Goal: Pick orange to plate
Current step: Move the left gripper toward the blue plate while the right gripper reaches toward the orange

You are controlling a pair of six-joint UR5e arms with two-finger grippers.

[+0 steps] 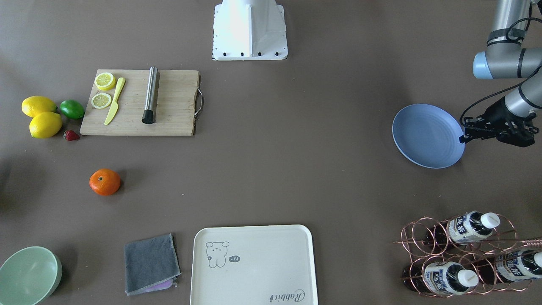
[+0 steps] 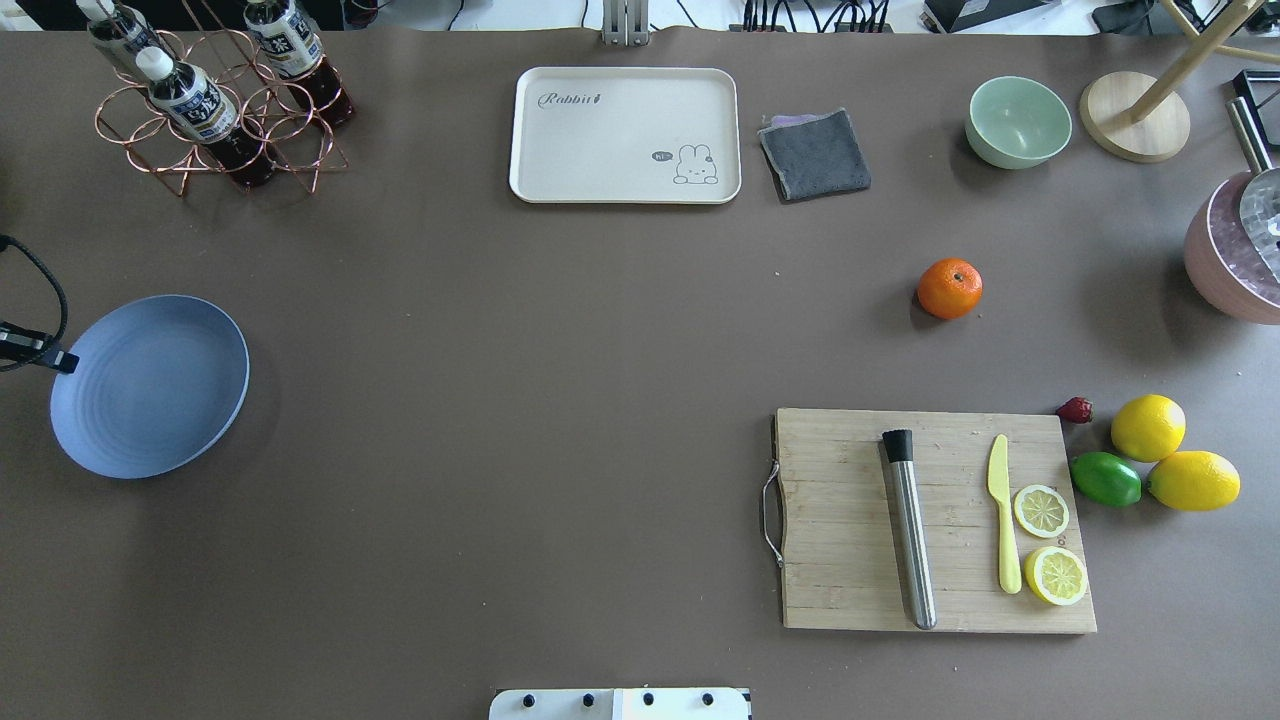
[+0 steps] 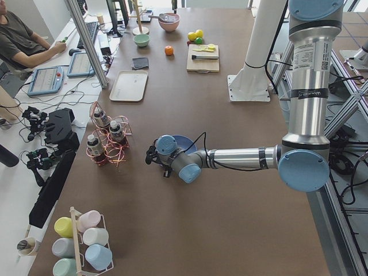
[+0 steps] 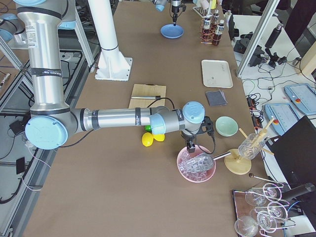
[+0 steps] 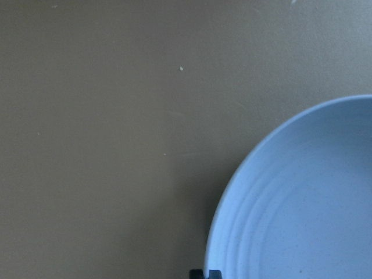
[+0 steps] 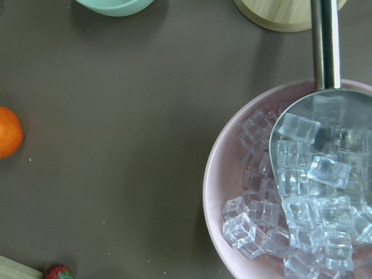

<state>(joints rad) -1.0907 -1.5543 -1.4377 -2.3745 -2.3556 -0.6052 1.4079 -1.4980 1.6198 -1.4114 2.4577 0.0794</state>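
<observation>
— The small round bright-skinned orange [image 1: 105, 182] is lying on the brown tabletop [image 1: 296, 169], well apart from the left gripper [image 1: 464, 138] and the right gripper [image 4: 190, 146].
— And the round periwinkle-blue plate [image 1: 427, 135]?
— It is sitting far across; the left gripper is gripping its rim, fingers pressed together.
— The right one?
— It is hanging over a pink bowl [image 6: 210, 186] that is holding clear ice cubes [image 6: 250, 232] and a metal scoop [image 6: 325, 46]. Whether its fingers are spread, I cannot tell.

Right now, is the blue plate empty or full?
Empty: the plate shows only its bare blue rings, and the orange sits far off on the table.
</observation>
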